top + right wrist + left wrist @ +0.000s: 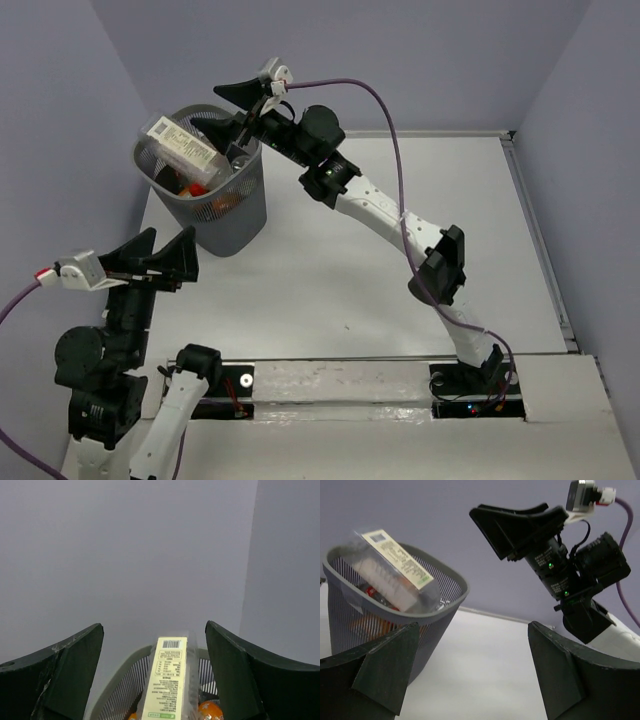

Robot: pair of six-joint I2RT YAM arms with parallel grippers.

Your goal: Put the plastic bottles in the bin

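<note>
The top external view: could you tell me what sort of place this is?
Likely a robot test cell: right arm bolted to a white table, plain lilac walls around it, a mesh bin.

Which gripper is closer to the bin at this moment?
Right. The right gripper hangs open just above the bin, at its far-right rim. The left gripper, also open, sits apart from it on its near-left side.

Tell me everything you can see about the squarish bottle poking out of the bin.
The squarish bottle is clear plastic with a long pale label bearing a barcode, fine print and a green mark. It lies tilted in the bin, one end raised above the rim. The right gripper hangs open beside it, not touching.
</note>
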